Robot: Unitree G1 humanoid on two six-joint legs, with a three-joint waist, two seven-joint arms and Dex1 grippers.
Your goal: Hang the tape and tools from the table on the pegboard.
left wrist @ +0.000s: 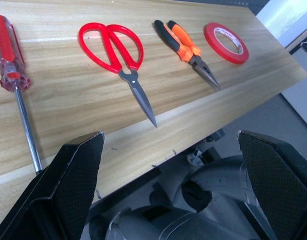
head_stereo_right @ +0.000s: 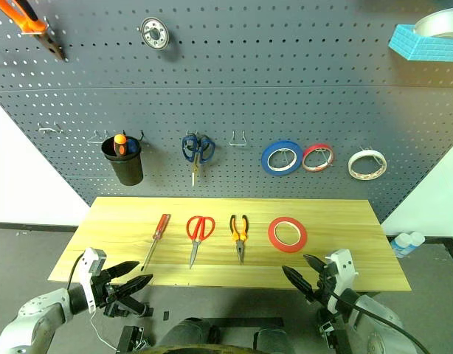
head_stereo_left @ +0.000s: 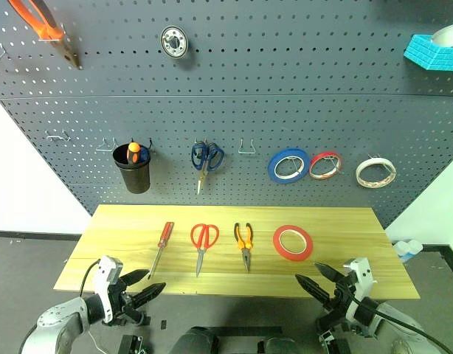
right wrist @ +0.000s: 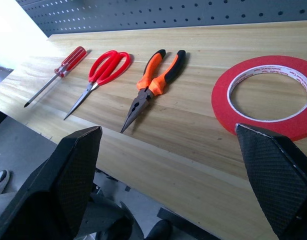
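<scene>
The red-handled screwdriver (head_stereo_left: 162, 244), red-handled scissors (head_stereo_left: 203, 243), pliers (head_stereo_left: 244, 243) and red-orange tape roll (head_stereo_left: 293, 243) lie spaced along the table (head_stereo_left: 123, 254) for separate pickup. The left gripper (head_stereo_left: 140, 289) and right gripper (head_stereo_left: 313, 279) hover at the near edge, jaws wide and empty, ready to approach.

four items in a row on the long light yellowish wood plank table (head_stereo_left: 344, 221), each well apart from its neighbour: slim red-handled screwdriver (head_stereo_left: 162, 244), red-handled scissors (head_stereo_left: 203, 242), small orange-and-black-handled pliers (head_stereo_left: 244, 242), flat red-orange tape roll (head_stereo_left: 293, 242). bare wood behind the row and at both table ends. on the dark grey perforated pegboard (head_stereo_left: 285, 74), bare hook (head_stereo_left: 247, 148) between the hanging blue-handled scissors (head_stereo_left: 206, 158) and blue tape roll (head_stereo_left: 288, 164); more bare hooks left of the black cup (head_stereo_left: 132, 168).
</scene>
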